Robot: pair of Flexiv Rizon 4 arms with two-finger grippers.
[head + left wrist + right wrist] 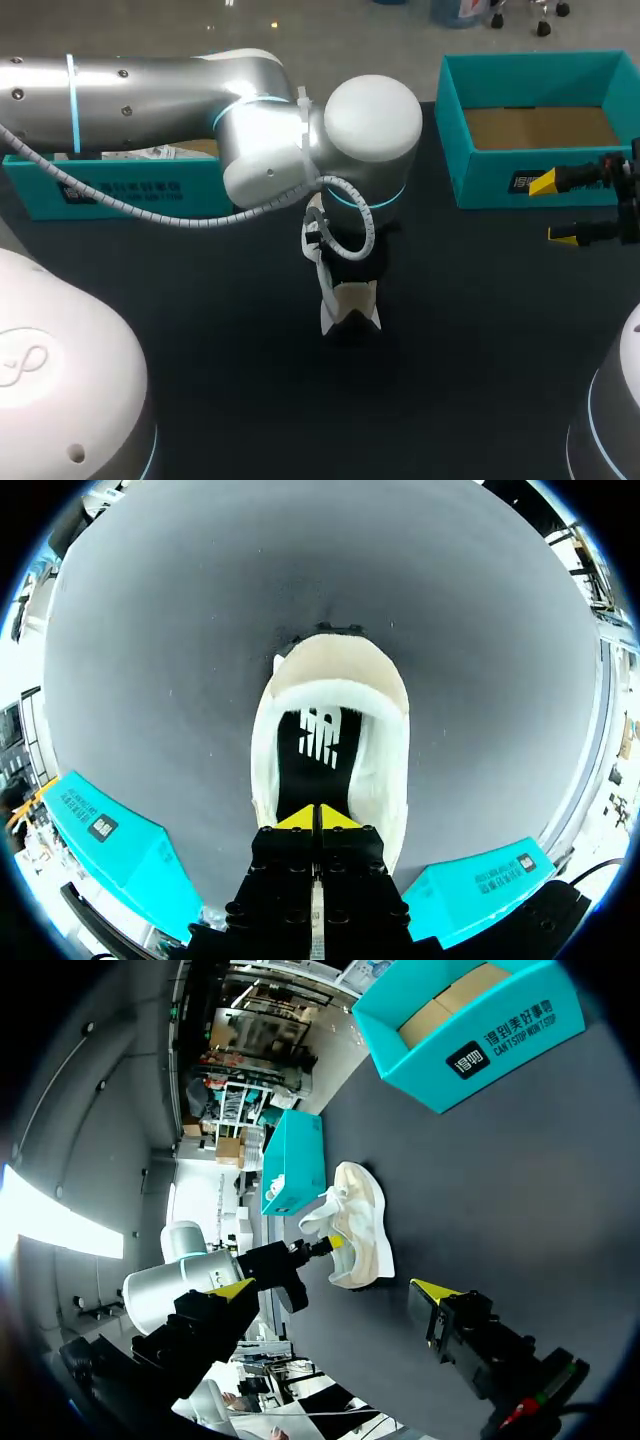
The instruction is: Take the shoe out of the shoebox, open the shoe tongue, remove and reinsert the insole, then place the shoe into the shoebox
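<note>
Pressing its yellow tips together over a shoe's opening like that, what is the left gripper [318,815] doing? the first observer is asking.

It is reaching in from the left edge of the black bench [480,330] to its middle, the second is answering, where the cream-white low shoe [385,730] is sitting on its sole, out of the box. The tips are meeting over the forward part of the black printed insole [320,745], which is lying inside the shoe. It is probably going for the insole's edge. Whether it is actually pinching that edge is not showing.

And the right gripper [553,210]?

It is hanging with its fingers spread apart and carrying nothing, near the bench's right edge, just in front of the open teal cardboard shoebox [600,75] at the far right corner. It is likely keeping clear while the other arm is working at the shoe.

How many of each are they counting?

One shoe, one insole and two grippers. They are also counting two teal cardboard pieces: the shoebox, showing a brown floor, and a second teal cardboard tray [120,190] along the far left edge, partly hiding under the left arm.
</note>
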